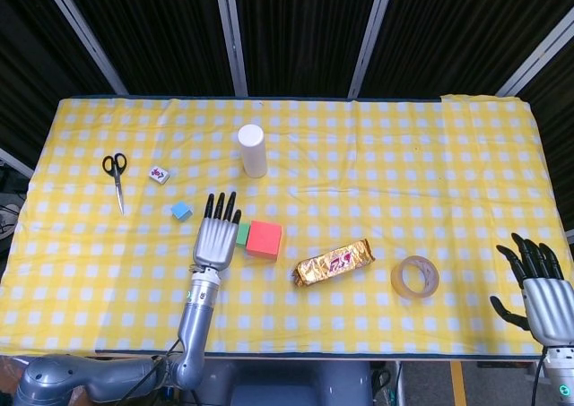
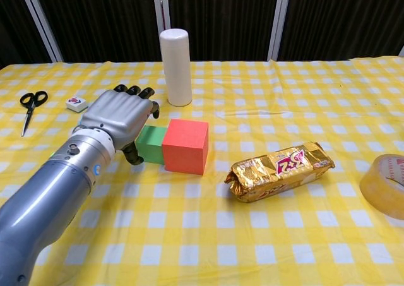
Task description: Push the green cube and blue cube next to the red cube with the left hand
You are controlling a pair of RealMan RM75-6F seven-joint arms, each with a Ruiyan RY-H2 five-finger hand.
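Green cube [image 1: 242, 234] sits flush against the red cube [image 1: 264, 239] in the head view, so that half looks done. The left hand [image 1: 215, 240], flat with fingers extended and grasping nothing, lies just beside it; the blue cube [image 1: 182, 211] waits apart, up-left on the tabletop [image 1: 404, 182]. The right hand [image 1: 538, 285] rests spread and empty at the edge.

From the chest view, the hand hides the blue cube, probably behind its knuckles.

Left hand [image 1: 215, 239] lies flat at lower centre-left of the head view, fingers straight, pointing up-frame; right hand [image 1: 542, 287] sits lower right, fingers spread, empty
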